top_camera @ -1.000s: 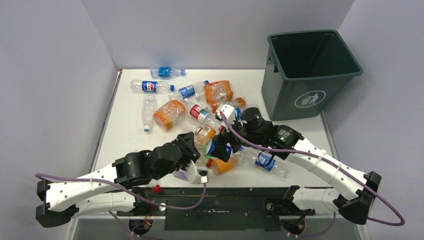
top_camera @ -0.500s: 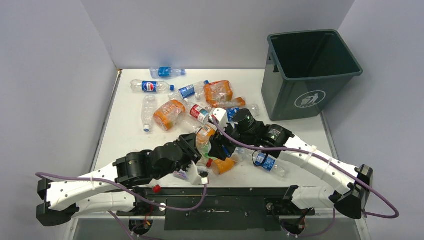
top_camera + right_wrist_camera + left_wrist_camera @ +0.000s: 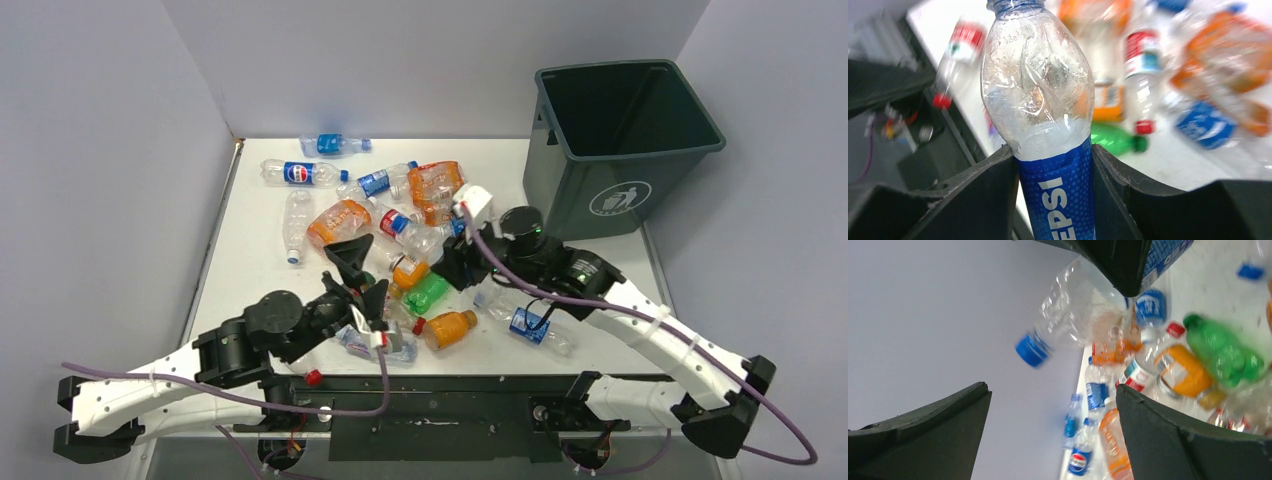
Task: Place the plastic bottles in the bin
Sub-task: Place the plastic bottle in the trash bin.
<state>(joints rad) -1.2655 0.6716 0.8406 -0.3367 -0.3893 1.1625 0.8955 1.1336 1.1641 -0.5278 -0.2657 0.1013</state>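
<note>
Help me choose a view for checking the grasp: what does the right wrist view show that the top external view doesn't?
Only the right wrist view plainly shows the right gripper with its jaws shut on the crumpled clear Pepsi bottle, at the blue label. Only the top external view shows the bin and the left gripper with its jaws open. Both show the green bottle lying among the other bottles on the table.

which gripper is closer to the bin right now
Right. The right gripper, shut on a pepsi bottle, sits just left of the bin. The left gripper hangs open farther left, on the other side of the piled plastic bottles.
</note>
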